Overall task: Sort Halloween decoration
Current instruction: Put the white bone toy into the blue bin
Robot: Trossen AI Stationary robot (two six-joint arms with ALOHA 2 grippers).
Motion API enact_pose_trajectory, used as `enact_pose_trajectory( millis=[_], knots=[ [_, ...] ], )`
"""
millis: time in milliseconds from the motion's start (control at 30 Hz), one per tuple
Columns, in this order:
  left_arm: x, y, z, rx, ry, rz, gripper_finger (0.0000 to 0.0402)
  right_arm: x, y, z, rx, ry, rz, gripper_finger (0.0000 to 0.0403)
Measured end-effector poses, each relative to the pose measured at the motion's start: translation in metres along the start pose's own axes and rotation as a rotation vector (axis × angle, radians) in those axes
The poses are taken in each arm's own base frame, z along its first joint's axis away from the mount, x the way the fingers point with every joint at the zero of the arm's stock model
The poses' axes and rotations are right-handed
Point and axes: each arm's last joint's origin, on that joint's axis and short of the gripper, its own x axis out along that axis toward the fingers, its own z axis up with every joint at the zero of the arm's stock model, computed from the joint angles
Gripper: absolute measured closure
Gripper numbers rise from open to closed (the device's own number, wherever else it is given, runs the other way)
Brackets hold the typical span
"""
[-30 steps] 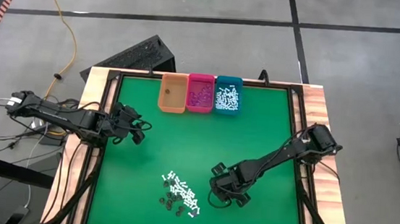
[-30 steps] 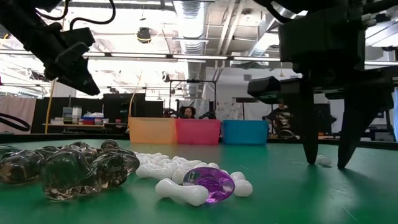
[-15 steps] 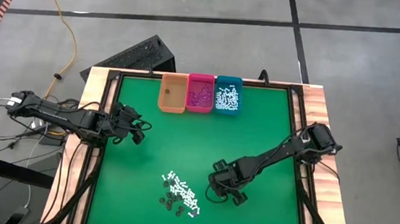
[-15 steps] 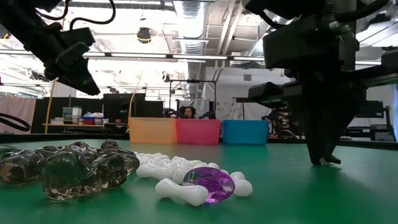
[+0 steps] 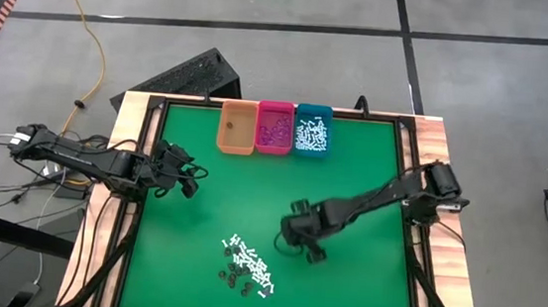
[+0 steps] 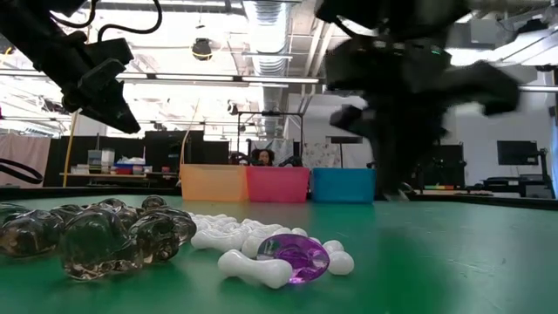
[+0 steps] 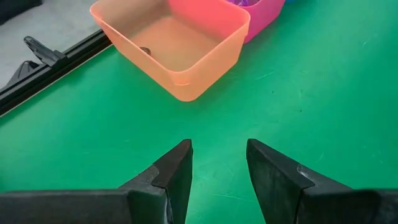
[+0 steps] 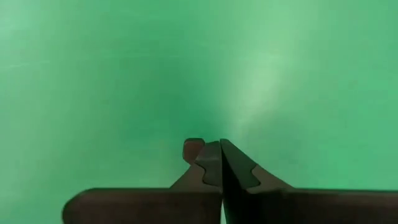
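The green table (image 5: 352, 170) is lying wide and bare in the middle. Three bins are sitting in a row at its far edge: orange bin (image 5: 236, 127), pink bin (image 5: 275, 126), teal bin (image 5: 312, 129). The left gripper (image 5: 190, 178) is waiting near the left edge, fingers apart and holding nothing. The right gripper (image 5: 292, 237) is hanging over open green, fingers pressed tight together; I cannot tell if they are pinching anything. The decorations (image 5: 247, 267) are lying in a pile near the front edge, just beside the right gripper.

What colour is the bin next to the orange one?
Pink bin, sitting between orange and teal; clearest in the high view.
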Motion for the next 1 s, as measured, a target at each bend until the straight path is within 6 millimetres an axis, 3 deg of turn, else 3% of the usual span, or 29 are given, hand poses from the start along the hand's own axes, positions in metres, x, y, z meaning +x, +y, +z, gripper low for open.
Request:
enact_pose_trajectory(
  millis=[233, 533, 733, 1000],
  knots=[
    [0.0, 0.0, 0.0, 0.004, 0.0, 0.0, 0.0258, -0.043, -0.052, -0.011, 0.046, -0.042, -0.165, 0.0387],
    [0.0, 0.0, 0.0, 0.008, 0.0, 0.0, 0.0258, -0.098, -0.159, -0.054, 0.262, -0.118, -0.434, 0.0382],
    [0.0, 0.0, 0.0, 0.003, 0.0, 0.001, 0.0258, -0.106, -0.216, -0.087, 0.442, -0.178, -0.508, 0.037],
    [0.0, 0.0, 0.0, 0.002, 0.001, -0.001, 0.0258, -0.102, -0.237, -0.103, 0.52, -0.174, -0.526, 0.0274]
  ],
)
